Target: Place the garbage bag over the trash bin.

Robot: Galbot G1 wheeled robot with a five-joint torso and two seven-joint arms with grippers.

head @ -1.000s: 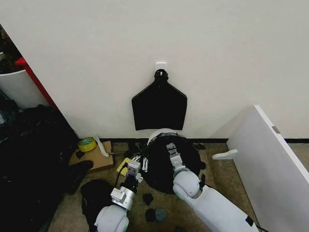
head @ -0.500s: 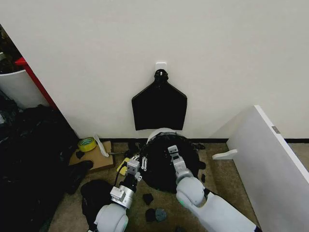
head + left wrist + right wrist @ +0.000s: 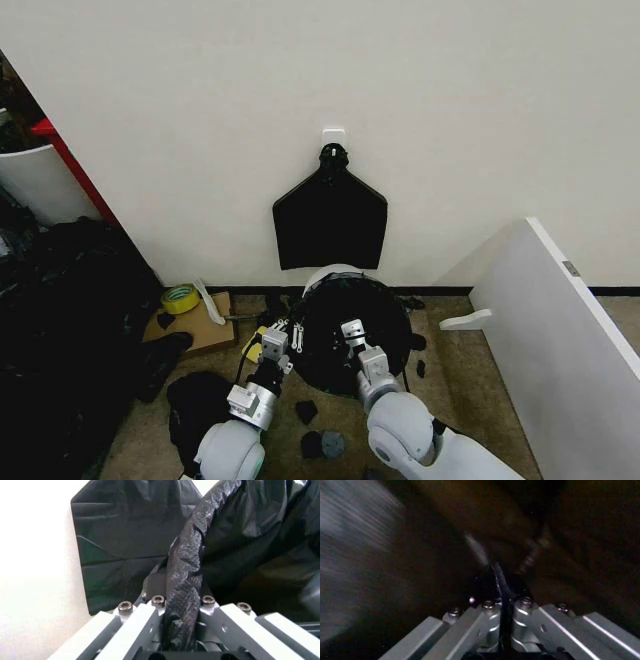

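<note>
I've got both sets of fingers pinched tight on the garbage bag (image 3: pixel 352 335): left gripper (image 3: pixel 283 333) at nine o'clock, right gripper (image 3: pixel 352 330) dead centre.

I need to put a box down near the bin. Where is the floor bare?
Bare carpet lies between the trash bin, wrapped in the garbage bag, and the leaning white board. Left is crowded: tape roll, cardboard, black scraps.

Test-room corner | bare white wall (image 3: pixel 450 120) | worn carpet floor (image 3: pixel 450 350) | tape roll (image 3: pixel 180 297) on cardboard (image 3: pixel 195 328) | leaning white panel (image 3: pixel 560 330)
</note>
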